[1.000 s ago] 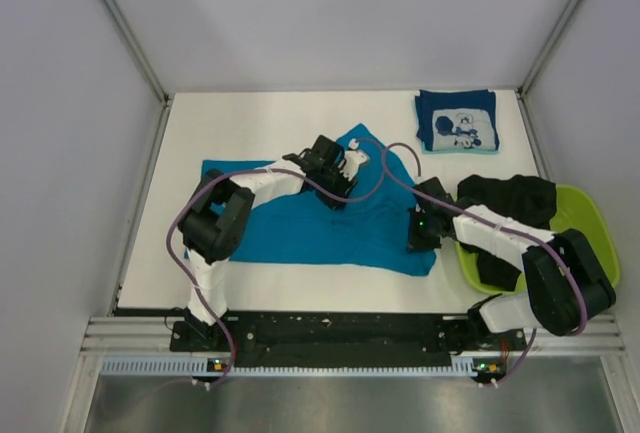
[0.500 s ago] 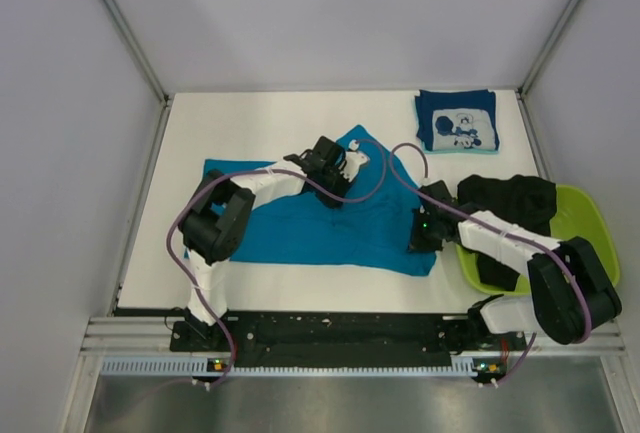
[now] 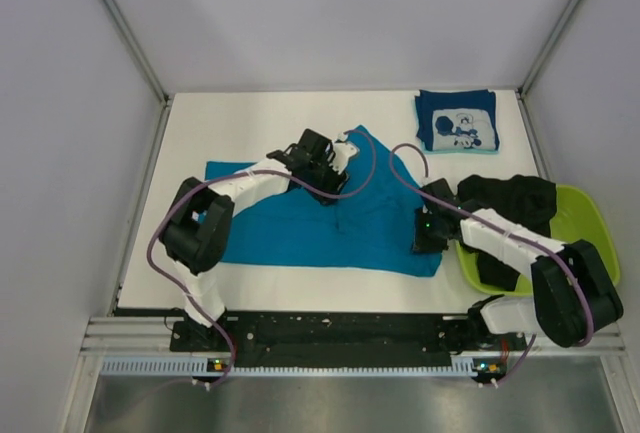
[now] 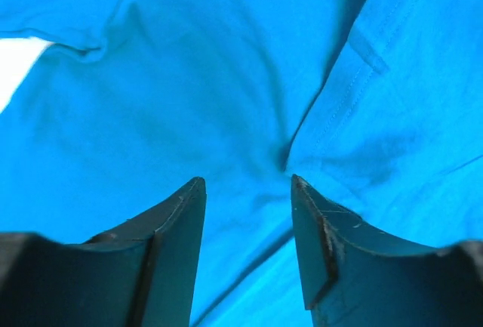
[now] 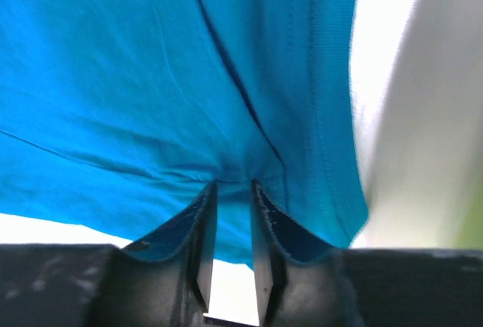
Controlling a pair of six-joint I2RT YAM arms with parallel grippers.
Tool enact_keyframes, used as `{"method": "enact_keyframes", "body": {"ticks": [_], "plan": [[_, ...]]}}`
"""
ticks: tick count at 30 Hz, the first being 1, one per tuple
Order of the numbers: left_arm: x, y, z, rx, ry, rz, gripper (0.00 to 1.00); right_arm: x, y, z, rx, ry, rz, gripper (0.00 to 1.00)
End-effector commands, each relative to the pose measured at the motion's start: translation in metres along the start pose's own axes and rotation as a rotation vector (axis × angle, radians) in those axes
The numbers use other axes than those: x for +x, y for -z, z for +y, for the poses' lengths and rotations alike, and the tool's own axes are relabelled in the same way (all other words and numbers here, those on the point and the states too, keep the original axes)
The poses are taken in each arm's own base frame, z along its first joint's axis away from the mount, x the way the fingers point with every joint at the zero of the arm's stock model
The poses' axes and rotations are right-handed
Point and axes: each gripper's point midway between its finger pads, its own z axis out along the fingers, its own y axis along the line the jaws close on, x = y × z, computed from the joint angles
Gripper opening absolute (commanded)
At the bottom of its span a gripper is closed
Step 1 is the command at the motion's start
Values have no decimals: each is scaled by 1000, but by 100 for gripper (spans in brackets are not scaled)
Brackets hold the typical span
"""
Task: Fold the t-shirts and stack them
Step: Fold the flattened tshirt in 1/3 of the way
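over the teal-blue shirt (image 3: 300,233) our left gripper (image 4: 247,183) gapes empty; whether the right gripper (image 5: 232,185) pinches it we cannot tell. we should align edges before folding.

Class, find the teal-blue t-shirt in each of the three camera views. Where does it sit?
Top external: the teal-blue t-shirt lies spread across the middle of the picture.
Left wrist: the shirt fills nearly the whole picture.
Right wrist: the shirt covers the upper left.
Shared landmark: the white table, showing past the shirt's edge.
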Motion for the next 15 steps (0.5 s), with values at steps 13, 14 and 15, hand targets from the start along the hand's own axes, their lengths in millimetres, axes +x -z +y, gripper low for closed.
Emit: {"method": "enact_keyframes", "body": {"ticks": [13,14,15], "plan": [[147,161,56,-161,-466,383,57,22,53,-21,172,16,66,56],[169,167,59,-161,-482,457,58,23,50,-20,173,7,72,57],[188,173,60,-154,-489,509,59,24,47,-21,179,-4,78,57]]}}
